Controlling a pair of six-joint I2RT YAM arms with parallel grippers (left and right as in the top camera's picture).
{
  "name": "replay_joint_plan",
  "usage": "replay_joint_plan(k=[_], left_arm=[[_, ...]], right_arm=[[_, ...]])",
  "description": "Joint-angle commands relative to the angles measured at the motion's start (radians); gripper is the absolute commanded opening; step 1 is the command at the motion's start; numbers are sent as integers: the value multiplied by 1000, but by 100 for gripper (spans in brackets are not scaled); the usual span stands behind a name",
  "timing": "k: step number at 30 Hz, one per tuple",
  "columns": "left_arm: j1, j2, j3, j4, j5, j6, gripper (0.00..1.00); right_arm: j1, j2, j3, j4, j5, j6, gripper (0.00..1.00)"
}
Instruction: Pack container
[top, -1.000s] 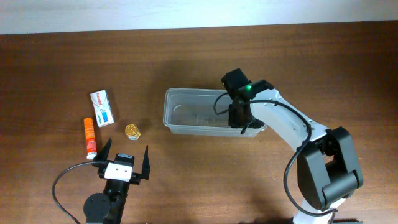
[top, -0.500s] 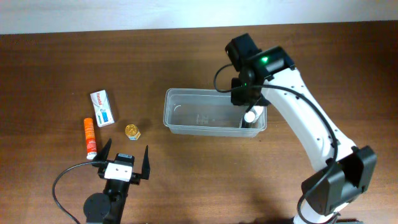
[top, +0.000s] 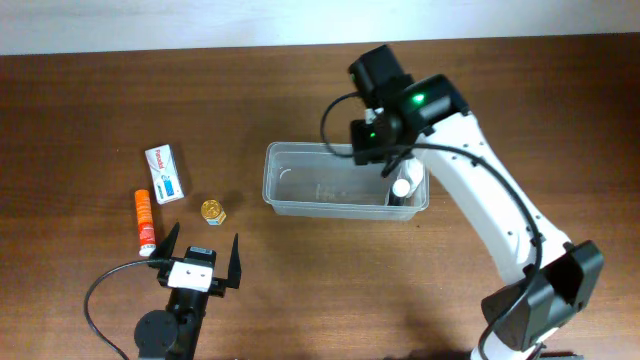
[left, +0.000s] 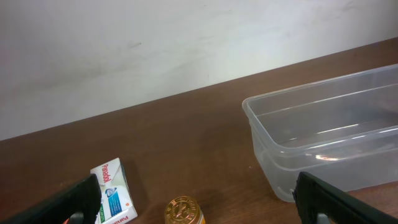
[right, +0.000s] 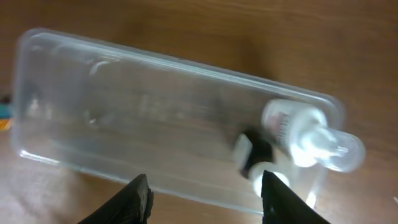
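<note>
The clear plastic container (top: 300, 185) sits mid-table; it also shows in the left wrist view (left: 323, 137) and the right wrist view (right: 124, 118). A small white bottle (top: 402, 187) lies in its right end, seen in the right wrist view (right: 298, 130) beside a small dark item (right: 255, 152). My right gripper (right: 202, 196) is open and empty, raised above the container's right part. My left gripper (top: 198, 262) is open and empty near the front edge, in front of a gold-capped jar (top: 212, 211), which also shows in the left wrist view (left: 183, 213).
A white and blue box (top: 164, 174) and an orange tube (top: 145, 221) lie at the left. The box also shows in the left wrist view (left: 112, 193). A pale wall runs behind the table's far edge.
My right gripper has risen out of the container and drifted left, leaving the white bottle lying in the right end. The left arm has not moved.
</note>
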Motion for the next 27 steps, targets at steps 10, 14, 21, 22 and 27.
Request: replay_joint_plan(k=[10, 14, 21, 22, 27], left_arm=[[6, -6, -8, 2, 10, 16, 99], [6, -6, -8, 2, 10, 16, 99], [6, -6, -8, 2, 10, 16, 99], [6, -6, -8, 2, 10, 16, 99], [6, -6, -8, 2, 10, 16, 99]], right_arm=[[145, 74, -32, 98, -22, -25, 50], [174, 116, -32, 121, -21, -25, 50], [193, 173, -32, 132, -53, -17, 50], [195, 175, -32, 132, -59, -17, 50], [213, 182, -57, 150, -58, -17, 50]])
